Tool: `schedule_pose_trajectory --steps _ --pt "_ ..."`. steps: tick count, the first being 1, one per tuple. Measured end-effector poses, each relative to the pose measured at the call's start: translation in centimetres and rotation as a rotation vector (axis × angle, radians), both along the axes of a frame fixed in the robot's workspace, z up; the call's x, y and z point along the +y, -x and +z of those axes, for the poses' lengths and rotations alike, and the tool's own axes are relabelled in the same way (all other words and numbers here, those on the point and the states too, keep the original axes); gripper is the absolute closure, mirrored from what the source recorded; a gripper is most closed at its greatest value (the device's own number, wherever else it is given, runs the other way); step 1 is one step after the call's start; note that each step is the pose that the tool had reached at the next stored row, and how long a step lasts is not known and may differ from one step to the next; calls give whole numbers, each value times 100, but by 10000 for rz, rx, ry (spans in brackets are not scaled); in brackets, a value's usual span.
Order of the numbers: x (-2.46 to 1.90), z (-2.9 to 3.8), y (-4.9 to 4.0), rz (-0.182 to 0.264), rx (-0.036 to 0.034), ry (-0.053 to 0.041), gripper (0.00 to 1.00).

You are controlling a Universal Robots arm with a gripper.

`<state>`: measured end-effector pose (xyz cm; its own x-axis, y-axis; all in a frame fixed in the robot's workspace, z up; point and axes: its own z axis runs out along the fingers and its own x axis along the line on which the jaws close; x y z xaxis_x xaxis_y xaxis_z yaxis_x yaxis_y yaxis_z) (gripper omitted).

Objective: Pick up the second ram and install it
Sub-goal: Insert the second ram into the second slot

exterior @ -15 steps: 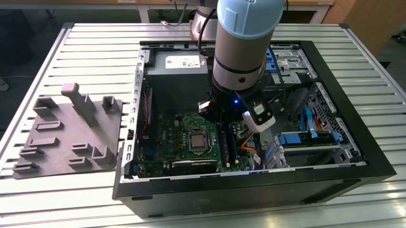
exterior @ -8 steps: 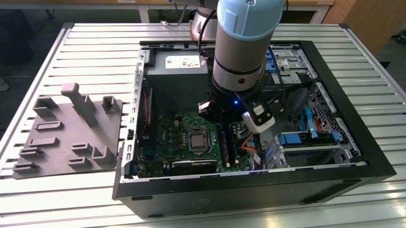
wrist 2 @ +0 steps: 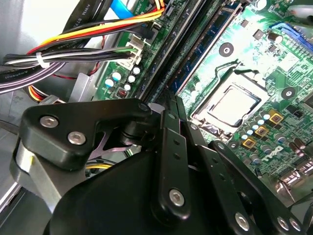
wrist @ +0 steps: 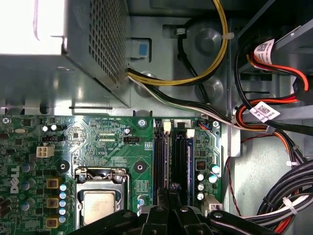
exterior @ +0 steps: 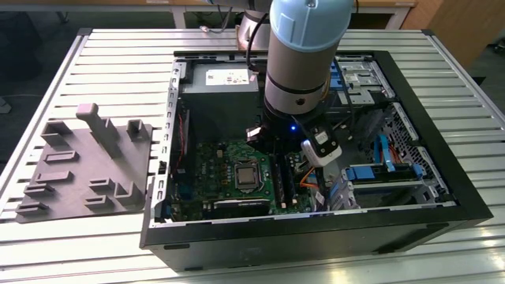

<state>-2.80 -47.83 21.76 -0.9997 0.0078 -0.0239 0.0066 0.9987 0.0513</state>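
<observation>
Black linkage of the pincer looms closest in the second wrist view, its fingers drawn together above the motherboard's memory slots. Whether anything is clamped between them cannot be told. One ram stick already sits in a slot beside the processor socket. In the exterior view the arm reaches into the open computer case, with the grey holder tray at nine o'clock on the desk.
</observation>
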Motion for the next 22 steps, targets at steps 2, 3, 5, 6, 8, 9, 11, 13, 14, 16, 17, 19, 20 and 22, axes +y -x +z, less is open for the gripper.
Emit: schedule_pose_trajectory --steps 2,3,5,6,8,9,11,13,14,16,17,19,20,22 --pt "0 -1 0 0 0 -1 88" --pt "0 -5 0 0 -1 -3 88" --pt "0 -9 0 0 0 -1 88" --pt "0 -9 0 0 0 0 88" --pt "0 -10 0 0 0 0 88" --pt "0 -10 0 0 0 -1 88" --pt "0 -11 0 0 0 -1 88" --pt "0 -11 0 0 0 -1 88" --pt "0 -11 0 0 0 -2 88" --pt "0 -12 0 0 -1 -3 87" --pt "0 -12 0 0 -1 -3 87" --pt "0 -12 0 0 0 -2 81" --pt "0 -11 0 0 0 -1 81" --pt "0 9 0 0 0 0 81"
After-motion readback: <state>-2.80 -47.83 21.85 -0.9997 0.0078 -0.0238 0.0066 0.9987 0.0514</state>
